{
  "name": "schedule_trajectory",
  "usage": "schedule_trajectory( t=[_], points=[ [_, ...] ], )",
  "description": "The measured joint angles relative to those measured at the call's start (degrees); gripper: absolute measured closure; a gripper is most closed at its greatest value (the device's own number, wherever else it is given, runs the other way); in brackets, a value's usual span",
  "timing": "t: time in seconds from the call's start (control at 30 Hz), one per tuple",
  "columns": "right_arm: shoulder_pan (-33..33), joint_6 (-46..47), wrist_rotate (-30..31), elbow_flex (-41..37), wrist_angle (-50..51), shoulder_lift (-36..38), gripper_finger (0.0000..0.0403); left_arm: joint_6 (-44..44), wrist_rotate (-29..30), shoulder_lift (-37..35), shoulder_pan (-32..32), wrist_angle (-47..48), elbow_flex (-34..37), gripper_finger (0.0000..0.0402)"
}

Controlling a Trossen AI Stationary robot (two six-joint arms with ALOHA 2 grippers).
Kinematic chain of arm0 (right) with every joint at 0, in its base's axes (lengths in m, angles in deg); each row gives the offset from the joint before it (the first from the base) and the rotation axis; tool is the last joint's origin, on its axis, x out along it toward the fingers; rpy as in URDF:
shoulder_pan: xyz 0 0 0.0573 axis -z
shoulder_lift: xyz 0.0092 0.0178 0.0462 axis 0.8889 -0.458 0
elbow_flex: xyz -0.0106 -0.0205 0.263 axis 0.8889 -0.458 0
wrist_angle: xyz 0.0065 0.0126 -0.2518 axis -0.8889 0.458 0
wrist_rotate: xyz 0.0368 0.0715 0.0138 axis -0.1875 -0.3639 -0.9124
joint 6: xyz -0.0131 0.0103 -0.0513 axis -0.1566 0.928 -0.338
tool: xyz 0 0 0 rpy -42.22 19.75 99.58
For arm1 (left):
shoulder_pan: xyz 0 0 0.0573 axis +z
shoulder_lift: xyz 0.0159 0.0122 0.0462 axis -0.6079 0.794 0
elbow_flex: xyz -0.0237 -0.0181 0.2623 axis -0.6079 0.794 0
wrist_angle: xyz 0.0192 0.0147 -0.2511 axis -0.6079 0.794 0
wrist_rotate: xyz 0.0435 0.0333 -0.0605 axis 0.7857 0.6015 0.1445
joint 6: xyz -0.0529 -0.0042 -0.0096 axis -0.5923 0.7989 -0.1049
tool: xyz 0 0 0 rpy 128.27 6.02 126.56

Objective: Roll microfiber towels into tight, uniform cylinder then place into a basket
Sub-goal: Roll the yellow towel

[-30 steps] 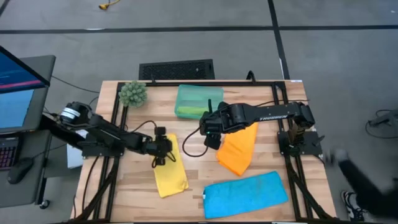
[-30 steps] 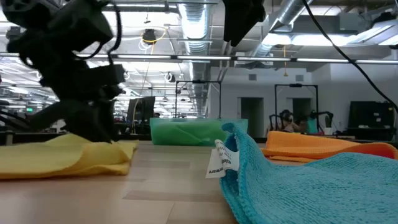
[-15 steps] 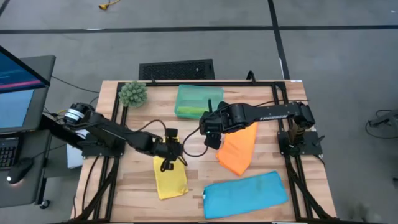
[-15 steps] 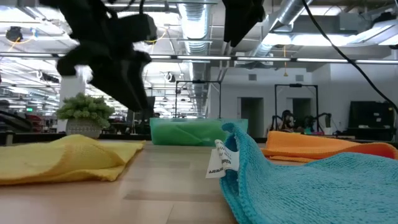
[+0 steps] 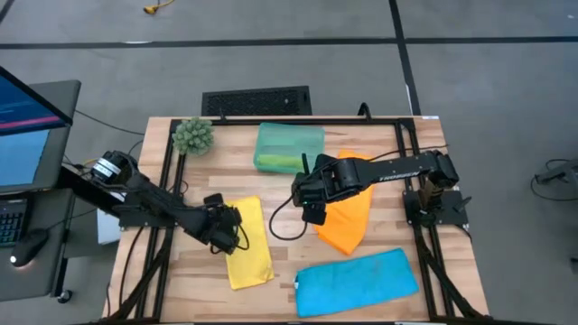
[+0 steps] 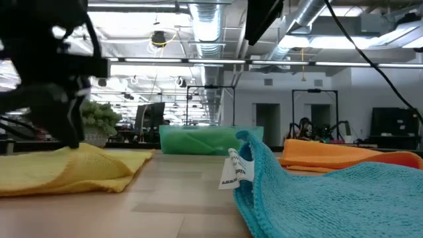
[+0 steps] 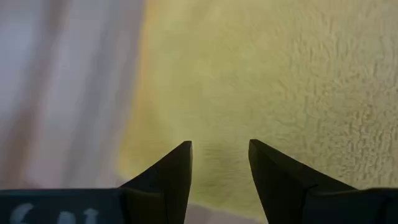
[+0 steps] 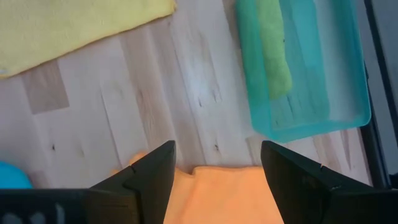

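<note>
The left gripper (image 7: 219,163) points its two parted fingers (image 7: 171,171) down at the yellow towel (image 7: 280,81), near its edge, above the table (image 7: 62,93).

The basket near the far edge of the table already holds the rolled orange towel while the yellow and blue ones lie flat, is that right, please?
Not quite: the basket holds the green towel, as the right wrist view shows. The orange towel lies on the table under the right gripper. The yellow towel and blue towel do lie flat.

Grey floor (image 5: 506,99), ceiling ducts (image 6: 205,20) (strip lights), monitor (image 5: 27,126)
</note>
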Motion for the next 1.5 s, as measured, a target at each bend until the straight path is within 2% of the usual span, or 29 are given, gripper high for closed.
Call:
schedule_trajectory(
  t=[0.1,0.23,0.57,0.73,0.9,0.97,1.07,1.23,1.33,1.5],
  points=[
    [0.0,-0.9,0.0,0.0,0.0,0.0,0.0143,0.5,-2.7,-0.2,1.2,-6.2,3.5,0.0249],
    [-0.2,-1.0,0.0,0.0,-0.1,0.0,0.0143,3.7,-2.3,-0.3,3.5,-12.3,5.7,0.0249],
    [0.1,-1.0,0.0,0.0,-0.2,0.0,0.0143,25.7,-0.4,0.2,11.8,-30.3,6.0,0.0249],
    [0.0,-0.8,0.0,0.0,-0.2,0.0,0.0143,25.5,-1.3,-1.2,12.8,-22.1,1.9,0.0249],
    [-1.9,0.8,0.0,0.0,2.8,0.0,0.0143,27.0,-2.1,-5.9,8.7,-11.2,-3.0,0.0249],
    [-3.5,2.0,0.1,0.0,6.6,0.0,0.0143,23.3,-2.0,-8.7,6.1,-6.6,-4.3,0.0249],
    [-6.1,3.3,1.9,0.0,9.5,0.0,0.0143,12.5,-1.1,-12.9,0.7,-2.3,-4.5,0.0249],
    [-9.9,2.2,3.3,-2.1,7.0,0.0,0.0143,-2.1,1.6,-15.5,-11.1,-3.3,-4.5,0.0249],
    [-11.3,2.2,2.5,-6.4,3.4,0.5,0.0143,-8.9,1.5,-14.1,-17.1,-4.0,-4.5,0.0249],
    [-12.4,4.8,-5.4,-14.0,-10.7,1.8,0.0143,-16.4,-0.3,-10.1,-24.0,-4.9,-4.5,0.0249]
  ],
)
